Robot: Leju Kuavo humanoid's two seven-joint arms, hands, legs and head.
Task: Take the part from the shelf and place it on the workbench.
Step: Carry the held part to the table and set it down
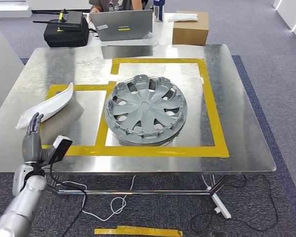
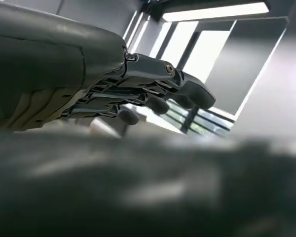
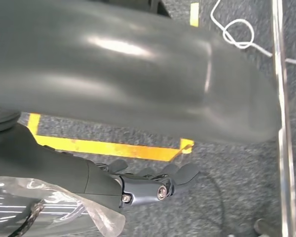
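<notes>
A white curved part [image 1: 46,106] lies on the metal workbench [image 1: 243,113], across the left edge of the left square of yellow tape. My left hand [image 1: 33,138] is over the bench's front left edge, its fingers spread and pointing at the part's near end; I cannot tell whether they touch it. In the left wrist view the fingers [image 2: 158,86] stretch out with nothing in them. My right hand [image 3: 150,182] hangs over the carpet with its fingers out straight and nothing in them.
A grey hubcap [image 1: 145,109] sits in the large taped square at the bench's middle. Beyond the bench are a laptop [image 1: 122,24], a black case [image 1: 66,30] and a cardboard box [image 1: 190,28]. Cables [image 1: 113,205] and a tape strip [image 1: 139,231] lie on the floor.
</notes>
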